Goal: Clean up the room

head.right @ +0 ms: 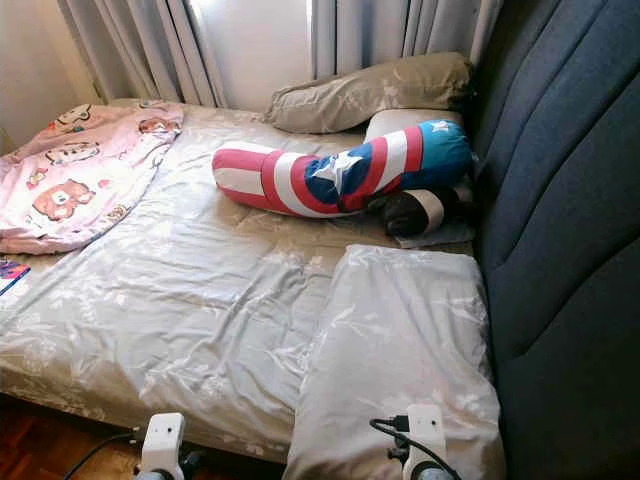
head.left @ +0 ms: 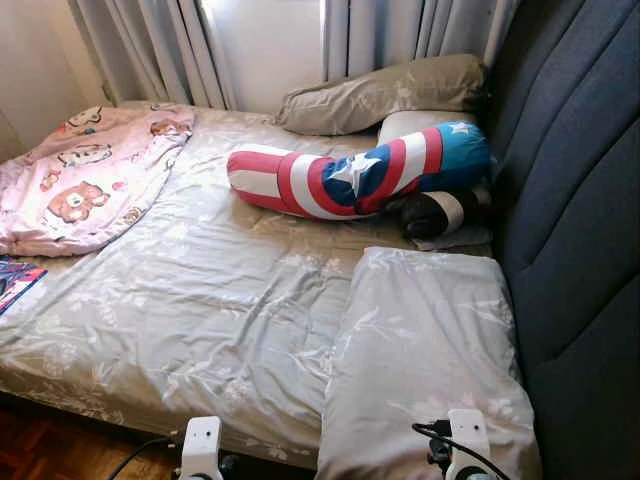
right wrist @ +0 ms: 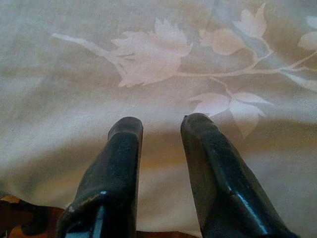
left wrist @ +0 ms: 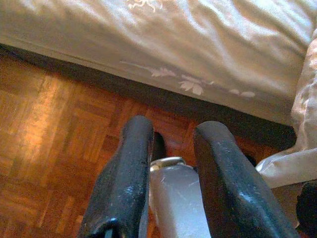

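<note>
A bed [head.left: 200, 300] with a grey floral sheet lies before me. A grey floral pillow [head.left: 425, 350] rests at its near right corner against the dark headboard [head.left: 580, 200]. A red, white and blue star bolster [head.left: 350, 175] lies across the far part, beside an olive pillow [head.left: 380, 92] and a dark striped cushion [head.left: 440, 212]. A pink bear-print blanket [head.left: 85, 175] is bunched at the far left. My left gripper [left wrist: 174, 128] is open, high over the parquet floor [left wrist: 49, 124] by the bed's edge. My right gripper [right wrist: 162, 122] is open, close to the floral pillow cloth [right wrist: 148, 54].
Grey curtains [head.left: 160, 45] hang behind the bed. A colourful flat item [head.left: 15, 280] pokes in at the left edge of the mattress. Both wrist units [head.left: 201, 445] [head.left: 462, 440] sit at the bed's near side. A silver robot part [left wrist: 178, 198] lies behind the left fingers.
</note>
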Controlling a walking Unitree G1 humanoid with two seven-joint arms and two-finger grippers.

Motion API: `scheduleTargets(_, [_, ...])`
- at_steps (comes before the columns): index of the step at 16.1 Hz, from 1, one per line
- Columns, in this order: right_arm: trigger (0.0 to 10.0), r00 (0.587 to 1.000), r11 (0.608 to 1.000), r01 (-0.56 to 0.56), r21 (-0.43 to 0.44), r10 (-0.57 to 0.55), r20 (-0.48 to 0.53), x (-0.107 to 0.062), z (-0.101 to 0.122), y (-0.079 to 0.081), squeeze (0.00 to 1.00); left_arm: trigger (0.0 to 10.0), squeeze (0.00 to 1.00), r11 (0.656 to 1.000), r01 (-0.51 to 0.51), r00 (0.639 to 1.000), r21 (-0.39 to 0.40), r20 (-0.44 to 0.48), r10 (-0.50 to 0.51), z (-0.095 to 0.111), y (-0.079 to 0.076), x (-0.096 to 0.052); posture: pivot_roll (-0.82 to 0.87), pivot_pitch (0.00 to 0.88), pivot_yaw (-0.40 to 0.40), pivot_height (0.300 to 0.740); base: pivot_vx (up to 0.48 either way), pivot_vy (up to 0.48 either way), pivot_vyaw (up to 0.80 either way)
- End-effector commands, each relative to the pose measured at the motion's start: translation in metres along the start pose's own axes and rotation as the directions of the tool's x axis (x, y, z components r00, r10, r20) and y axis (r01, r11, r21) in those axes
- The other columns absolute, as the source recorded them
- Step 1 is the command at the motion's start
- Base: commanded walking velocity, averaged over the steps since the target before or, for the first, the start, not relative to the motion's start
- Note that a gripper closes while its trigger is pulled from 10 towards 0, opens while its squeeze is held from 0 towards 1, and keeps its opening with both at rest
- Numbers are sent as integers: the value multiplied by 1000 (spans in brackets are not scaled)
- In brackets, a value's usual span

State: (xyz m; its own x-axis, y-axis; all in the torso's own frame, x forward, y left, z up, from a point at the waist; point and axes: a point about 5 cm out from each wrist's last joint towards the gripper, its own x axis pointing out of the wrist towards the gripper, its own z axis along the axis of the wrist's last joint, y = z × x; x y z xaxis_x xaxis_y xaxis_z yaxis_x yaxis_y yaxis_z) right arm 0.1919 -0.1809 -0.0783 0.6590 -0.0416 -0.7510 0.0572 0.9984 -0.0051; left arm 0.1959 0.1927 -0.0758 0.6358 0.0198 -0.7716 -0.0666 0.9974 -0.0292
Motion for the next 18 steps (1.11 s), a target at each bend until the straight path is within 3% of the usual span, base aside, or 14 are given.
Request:
scheduleTargets(1, [10000,1000,1000,4,6,-4,-14,-1,-5,0,0,10000,0,1000,-24,999,4,-36,24,-10,7,-2,-14,0,-1,740,0,285,0])
scheduleTargets(7, [10000,999,1000,12,6,-12,-30,-3,-11,0,0,10000,0,999,-22,998,37,-65,25,-17,17,-6,-34,0,13,740,0,327,0])
scheduleTargets(18, [10000,999,1000,13,3,-13,-29,-2,-8,1,0,10000,0,998,-56,994,5,-90,57,-25,32,-11,-24,0,11,740,0,341,0])
